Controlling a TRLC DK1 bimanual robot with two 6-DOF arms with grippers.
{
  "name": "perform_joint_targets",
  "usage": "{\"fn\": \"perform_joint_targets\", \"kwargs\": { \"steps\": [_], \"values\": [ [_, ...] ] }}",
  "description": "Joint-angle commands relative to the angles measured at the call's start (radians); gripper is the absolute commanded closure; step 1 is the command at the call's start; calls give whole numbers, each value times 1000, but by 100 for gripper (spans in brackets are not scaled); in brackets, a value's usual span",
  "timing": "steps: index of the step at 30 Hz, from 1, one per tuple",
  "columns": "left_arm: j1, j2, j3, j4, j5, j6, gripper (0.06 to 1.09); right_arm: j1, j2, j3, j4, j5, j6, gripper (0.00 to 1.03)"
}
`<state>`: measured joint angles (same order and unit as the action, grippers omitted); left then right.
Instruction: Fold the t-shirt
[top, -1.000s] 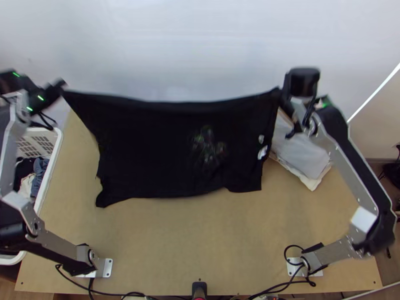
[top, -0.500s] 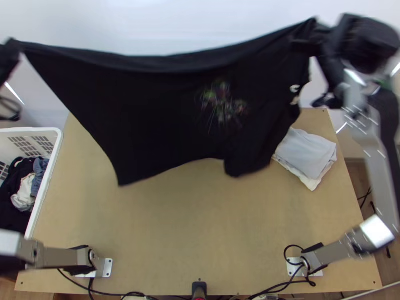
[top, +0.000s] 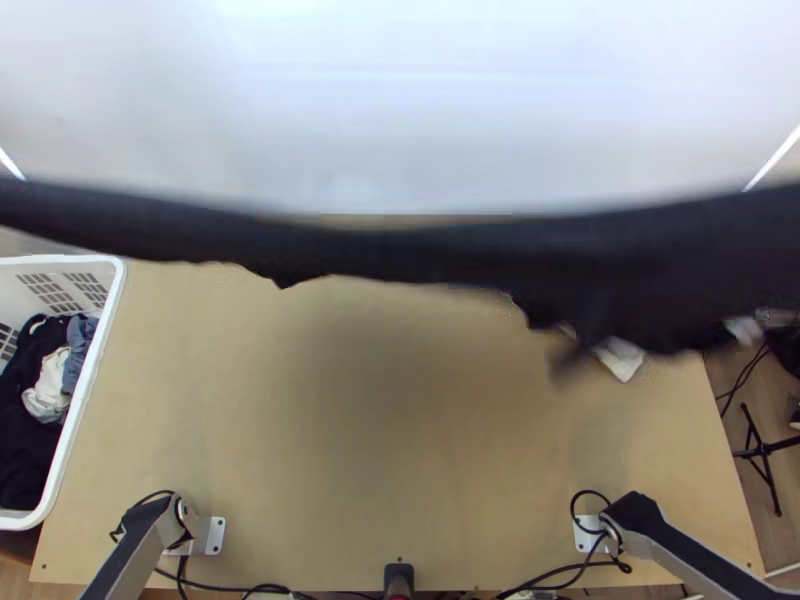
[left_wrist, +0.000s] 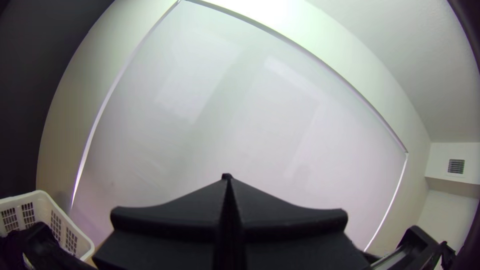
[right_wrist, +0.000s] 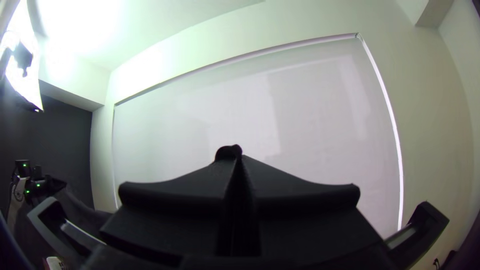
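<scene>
The black t-shirt (top: 400, 252) hangs stretched in the air right across the top view, blurred, its upper edge sagging in the middle and its lower edge uneven. In the left wrist view my left gripper (left_wrist: 227, 181) is shut, with a small dark bit of cloth at its tips. My right gripper (right_wrist: 234, 154) is shut too, a bunched bit of black cloth poking up between its fingertips. Farther off in the right wrist view stands the left gripper (right_wrist: 57, 184), with dark cloth stretching from it.
On the left is a white basket (top: 112, 300) with clothes inside. Light folded cloth (top: 622, 360) lies at the table's right side, partly behind the shirt. Bare wood of the table (top: 400, 450) shows below the shirt. A black stand (top: 760, 450) is on the floor at right.
Both grippers have risen and moved outward out of the top view, carrying the shirt. The shirt has lifted off the table; its lower edge has swung up the picture, uncovering more wood.
</scene>
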<state>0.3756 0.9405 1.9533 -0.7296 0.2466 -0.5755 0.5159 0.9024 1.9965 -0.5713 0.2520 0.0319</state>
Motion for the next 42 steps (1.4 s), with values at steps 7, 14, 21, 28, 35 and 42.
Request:
{"fn": "perform_joint_targets", "kwargs": {
  "steps": [7,14,21,28,35,42],
  "values": [
    [9,-97,-77,-10,-9,-15,105,24,-154,-93,-82,-22,-29,100],
    [9,-88,-172,-1,-21,-32,105,67,-142,-412,50,-22,2,100],
    [13,-83,-597,187,-20,-14,105,35,-89,-918,347,-43,-26,100],
    [-52,84,-926,430,-64,11,105,-97,168,-1073,410,-165,138,100],
    [-95,440,-892,618,-142,23,105,-228,478,-933,370,-200,174,100],
    [-121,778,-611,644,-187,12,105,-309,748,-702,350,-201,175,100]
  ]
}}
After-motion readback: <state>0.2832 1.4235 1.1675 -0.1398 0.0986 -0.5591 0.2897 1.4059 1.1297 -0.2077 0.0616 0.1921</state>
